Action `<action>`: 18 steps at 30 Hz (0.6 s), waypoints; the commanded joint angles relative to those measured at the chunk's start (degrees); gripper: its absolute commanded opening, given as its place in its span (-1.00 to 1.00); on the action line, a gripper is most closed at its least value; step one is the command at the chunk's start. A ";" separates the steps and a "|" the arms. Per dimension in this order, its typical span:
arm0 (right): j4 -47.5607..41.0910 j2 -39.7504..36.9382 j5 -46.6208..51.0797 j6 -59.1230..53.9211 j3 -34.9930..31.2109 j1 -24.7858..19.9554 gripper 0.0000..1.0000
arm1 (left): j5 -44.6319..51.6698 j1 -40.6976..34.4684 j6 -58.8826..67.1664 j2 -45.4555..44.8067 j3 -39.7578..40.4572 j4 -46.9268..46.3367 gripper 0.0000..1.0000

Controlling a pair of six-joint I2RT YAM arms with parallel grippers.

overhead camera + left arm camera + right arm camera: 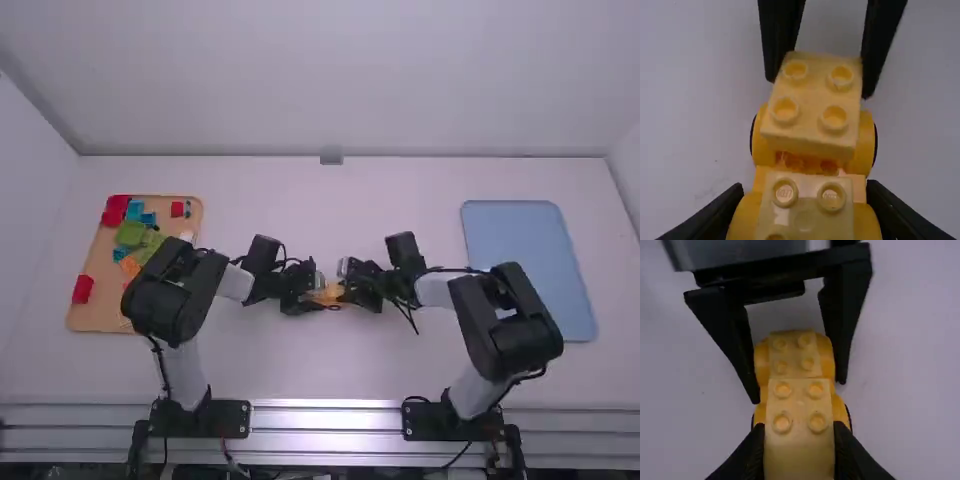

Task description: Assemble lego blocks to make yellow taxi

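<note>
Left wrist view: left gripper point(804, 192) clasps the wheeled base point(810, 162) at its near end; over the base's far end, right gripper point(820, 85) pinches a pale block point(810, 105), likely needing alignment with the base's long axis.

In the high view, the yellow build point(331, 293) is too small to read — its 9 and 3 o'clock ends hide behind the left gripper point(316, 296) and right gripper point(345, 286). The left arm point(176, 300) hides the tray's point(98, 312) 4 o'clock side. Each wrist view's edge cuts 1 block point(805, 220) short.
</note>
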 commanded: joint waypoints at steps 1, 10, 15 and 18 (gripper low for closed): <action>-0.20 0.66 1.53 -1.79 -0.24 0.85 -0.56 | 0.20 -0.52 -0.26 0.76 -0.61 -0.94 0.10; -0.90 0.66 2.93 -1.95 -0.24 0.61 -0.53 | 0.17 -0.50 0.22 0.76 -0.59 -3.80 0.04; -1.77 0.66 2.73 -1.90 -0.26 -0.26 -0.56 | 0.17 -0.76 0.15 0.76 -0.59 -3.91 0.05; -2.01 0.66 2.93 -1.90 -0.28 -0.22 -0.55 | 0.20 -0.92 0.15 0.76 -0.59 -3.52 0.07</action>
